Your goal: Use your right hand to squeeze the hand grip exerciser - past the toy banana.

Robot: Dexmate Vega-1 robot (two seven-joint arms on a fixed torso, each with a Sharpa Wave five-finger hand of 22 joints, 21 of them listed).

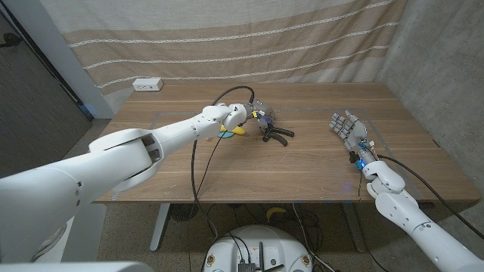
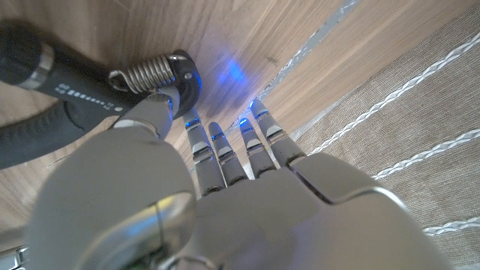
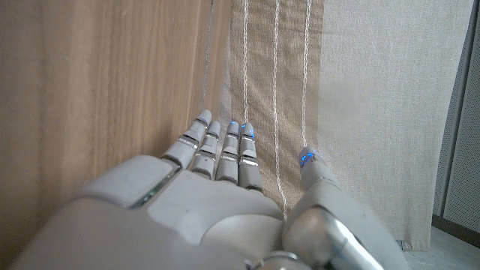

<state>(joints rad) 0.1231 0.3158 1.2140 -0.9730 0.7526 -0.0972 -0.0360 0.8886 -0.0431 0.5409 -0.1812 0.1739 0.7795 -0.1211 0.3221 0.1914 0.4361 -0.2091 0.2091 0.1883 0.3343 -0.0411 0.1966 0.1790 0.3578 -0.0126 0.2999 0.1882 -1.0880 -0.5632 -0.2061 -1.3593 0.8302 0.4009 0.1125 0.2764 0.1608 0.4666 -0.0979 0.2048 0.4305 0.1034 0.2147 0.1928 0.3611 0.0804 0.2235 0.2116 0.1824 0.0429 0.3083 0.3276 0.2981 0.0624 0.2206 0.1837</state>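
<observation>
The hand grip exerciser point(image 1: 277, 134), with black handles and a metal spring coil, lies near the table's middle, just right of the yellow toy banana point(image 1: 239, 130). My left hand point(image 1: 255, 113) reaches over the banana to the exerciser's spring end. In the left wrist view the left hand point(image 2: 225, 195) has its fingers stretched out over the wood, and its thumb touches the exerciser point(image 2: 142, 73) at the coil. My right hand point(image 1: 348, 130) stands well to the right of the exerciser, fingers apart and holding nothing. It is the same in the right wrist view, where the right hand point(image 3: 217, 202) points toward the curtain.
A small teal object point(image 1: 224, 135) lies against the banana's left side. A white power strip point(image 1: 147, 85) sits at the table's point(image 1: 227, 174) far left corner. A striped curtain point(image 1: 227, 38) hangs behind the table. A concrete wall point(image 1: 446, 68) stands at the right.
</observation>
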